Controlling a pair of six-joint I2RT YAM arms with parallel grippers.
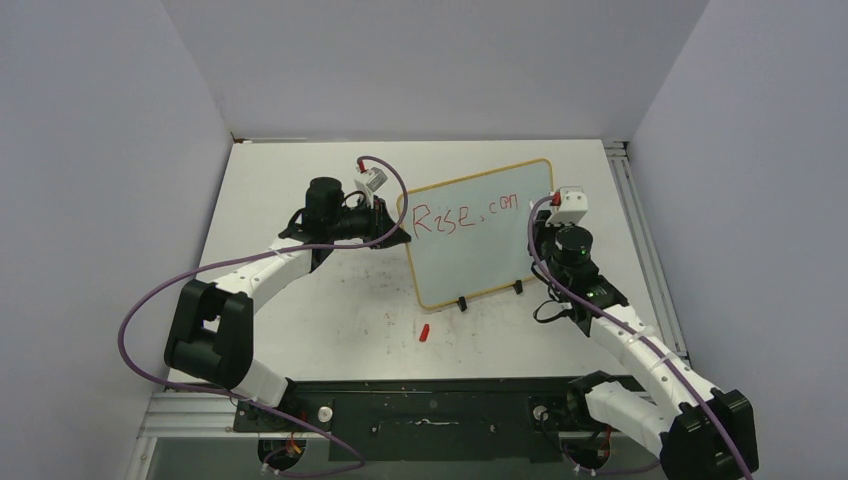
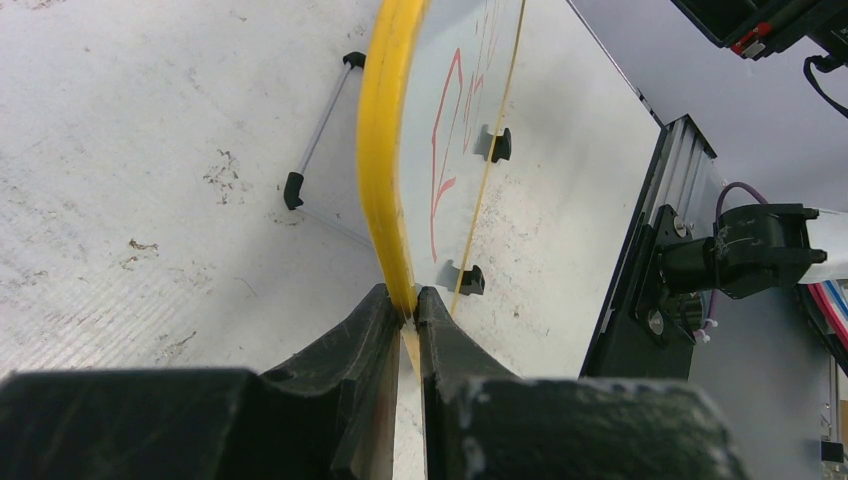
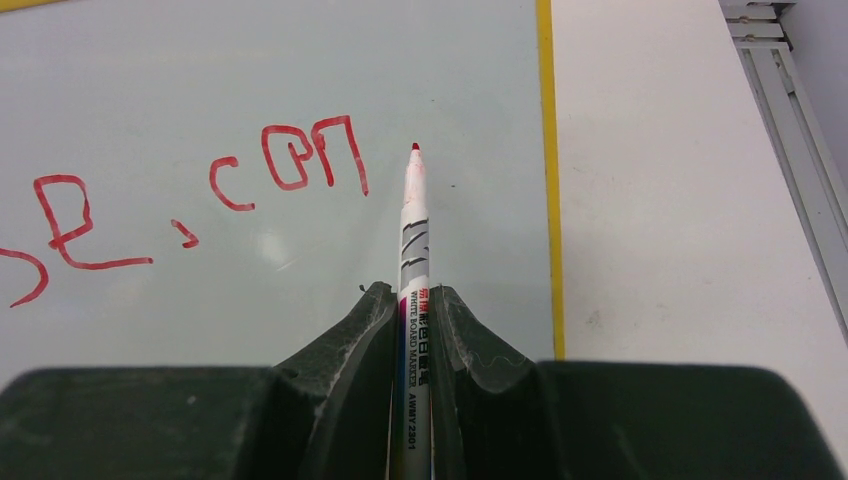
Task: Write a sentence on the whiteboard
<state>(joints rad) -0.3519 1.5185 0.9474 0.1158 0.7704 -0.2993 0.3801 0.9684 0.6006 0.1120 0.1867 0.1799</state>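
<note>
From above, the whiteboard (image 1: 478,250) stands propped and tilted near the middle of the table (image 1: 330,300), between the 2 arms, with the sentence (image 1: 465,213) so far reading "Rise, con" in red along its top. The left gripper (image 1: 392,228) meets the board's left edge, the right gripper (image 1: 548,215) hovers by the last letters, and a small red cap (image 1: 425,332) lies on the table in front of the board, apart from it. The left wrist view shows what the overhead cannot: the left jaws pinched together on the yellow-looking frame (image 2: 385,150), 2 black clip feet (image 2: 468,280) at the lower edge, and a thin stand leg (image 2: 318,135) behind. The right wrist view shows the right jaws clamped on a marker (image 3: 412,220) whose red tip (image 3: 415,148) sits just right of the "n", close to the frame; whether it touches the surface cannot be told. With "conquer" unfinished and little room left on this line, the writing looks about a third done. The next letters likely call for light, even tip pressure, small strokes that stay clear of the frame, and a firm left-hand brace so the board does not rock.
</note>
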